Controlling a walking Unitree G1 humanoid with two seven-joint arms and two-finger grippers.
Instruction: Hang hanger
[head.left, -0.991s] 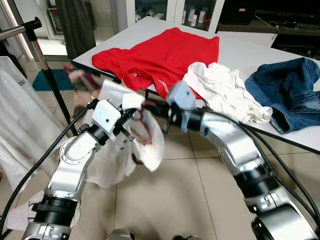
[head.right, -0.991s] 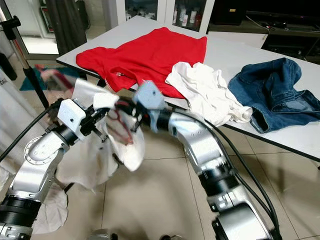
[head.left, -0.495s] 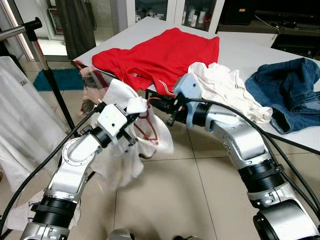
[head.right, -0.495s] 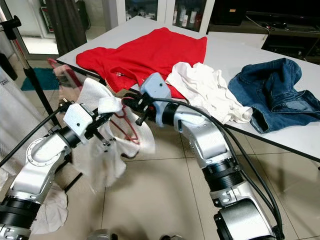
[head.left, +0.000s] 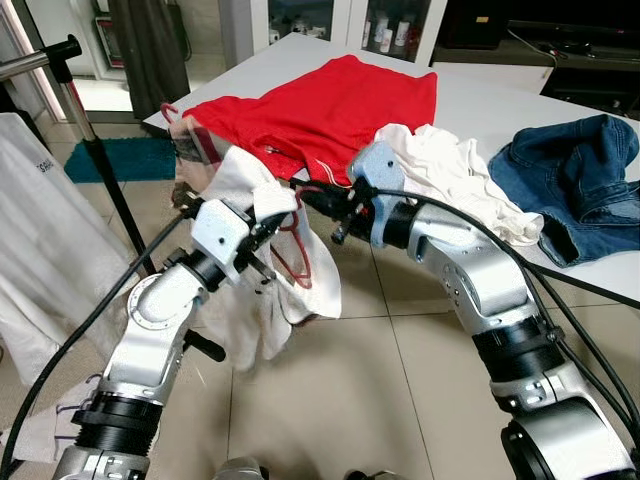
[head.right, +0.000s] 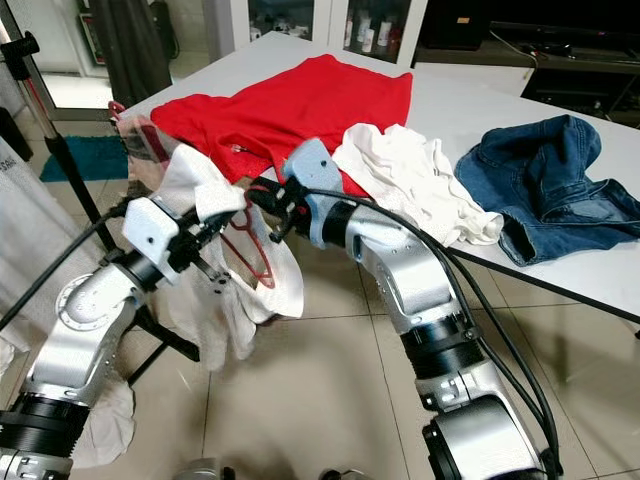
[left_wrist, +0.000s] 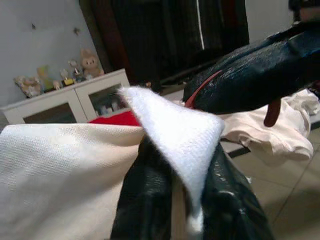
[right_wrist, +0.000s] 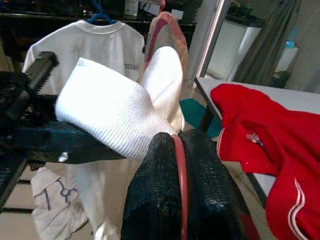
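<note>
**Inspector A:** Report the task item first.

**Inspector B:** The thin red wire hanger (head.left: 296, 243) is held in mid-air above the tiled floor, off the near left corner of the white counter (head.left: 470, 95). A white knit garment (head.left: 268, 290) is draped over it and hangs down toward the floor.

**Inspector A:** Gripper states?

**Inspector B:** The right gripper (right_wrist: 181, 200) is clenched on the red wire; the wrist view shows the rod pinched between both black fingers. The left gripper (left_wrist: 175, 200) is clamped on a fold of the white garment, with cloth bulging out between its fingers.

**Inspector A:** Why two holds?

**Inspector B:** My judgement: one arm carries the hanger frame while the other steadies the fabric so that it does not slide off the shoulders in transit.

**Inspector A:** And the destination?

**Inspector B:** A metal clothes rail (head.left: 40, 58) on a black stand is to the robot's left, past the counter's left edge, with a white T-shirt (head.left: 40, 230) hanging on it. The hanger is well apart from the rail, so hanging is not yet done.

**Inspector A:** Other items?

**Inspector B:** On the counter: a red shirt (head.left: 330, 105) at the left end, a crumpled white cloth (head.left: 450, 180) beside it, and blue jeans (head.left: 575, 170) toward the right edge. None is involved.
</note>
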